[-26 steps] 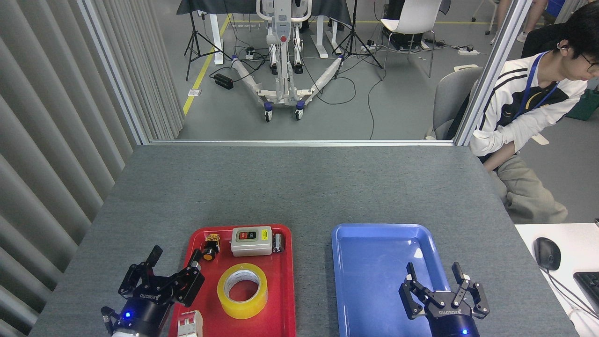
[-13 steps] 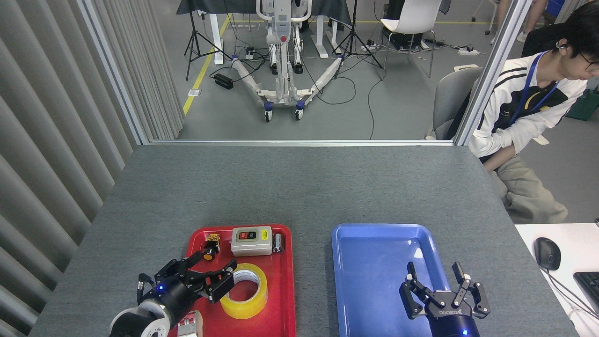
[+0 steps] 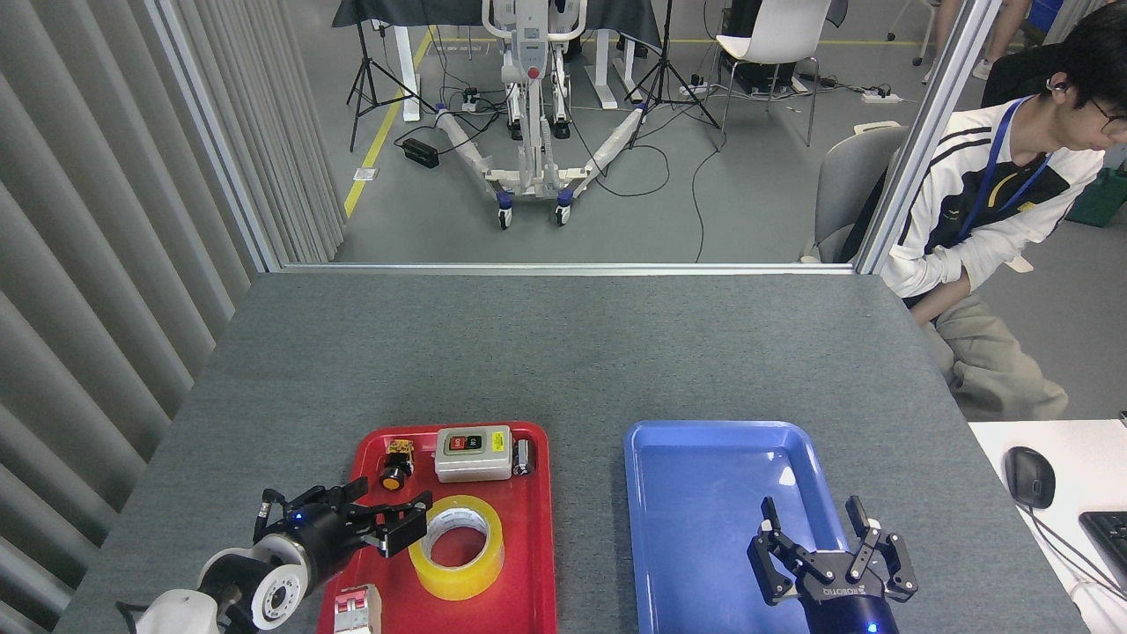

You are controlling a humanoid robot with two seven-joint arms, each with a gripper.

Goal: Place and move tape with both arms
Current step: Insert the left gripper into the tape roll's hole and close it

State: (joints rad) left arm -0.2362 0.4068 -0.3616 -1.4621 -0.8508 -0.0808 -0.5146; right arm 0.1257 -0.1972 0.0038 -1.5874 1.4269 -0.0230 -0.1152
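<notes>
Tape (image 3: 457, 546) lies flat in your red tray (image 3: 537, 563), left gripper (image 3: 398, 521) spread at its left rim for a grasp, while your right gripper (image 3: 823, 550) waits apart over the blue tray (image 3: 669, 528).

Switch box (image 3: 474, 453) just beyond tape (image 3: 456, 547); blue tray (image 3: 704, 440) bare.

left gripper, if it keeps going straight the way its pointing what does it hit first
Most likely the tape. The left gripper points right across the red tray, open, its fingertips right at the roll's near rim. Height is unclear, so it might pass just over the top.
</notes>
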